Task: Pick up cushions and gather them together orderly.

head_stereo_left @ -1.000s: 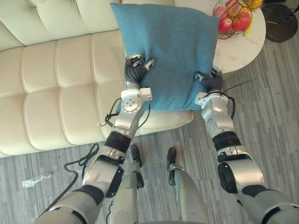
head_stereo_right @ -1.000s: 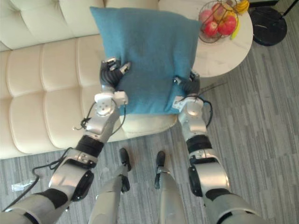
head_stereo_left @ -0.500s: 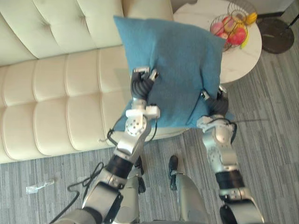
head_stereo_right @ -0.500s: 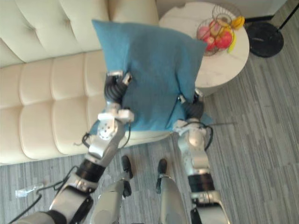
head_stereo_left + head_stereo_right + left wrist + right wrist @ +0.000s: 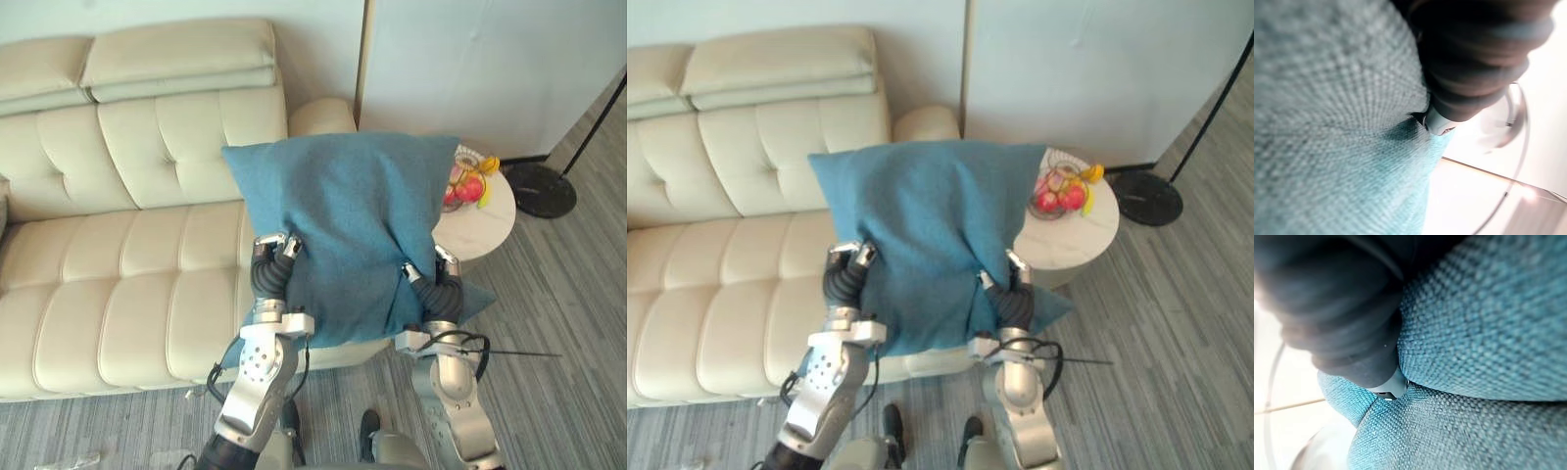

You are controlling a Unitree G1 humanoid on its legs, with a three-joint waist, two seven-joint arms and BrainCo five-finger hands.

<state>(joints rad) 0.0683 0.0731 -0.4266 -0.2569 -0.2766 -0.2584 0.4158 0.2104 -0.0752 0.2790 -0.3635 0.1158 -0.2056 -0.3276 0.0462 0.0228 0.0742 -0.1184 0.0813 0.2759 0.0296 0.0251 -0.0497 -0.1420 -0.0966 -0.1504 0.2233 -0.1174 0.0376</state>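
Above cream sofa [image 5: 118, 264], grey floor [image 5: 573, 338] — left hand [image 5: 271, 266], right hand [image 5: 438, 287] clutch blue cushion [image 5: 353, 225].

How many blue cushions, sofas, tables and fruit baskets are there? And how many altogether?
blue cushion: 1
cream sofa: 1
round white table: 1
fruit basket: 1
Total: 4

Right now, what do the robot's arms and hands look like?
The left arm and right arm are silver-grey with rounded joint housings. The left hand and right hand have dark ribbed fingers with silver tips.
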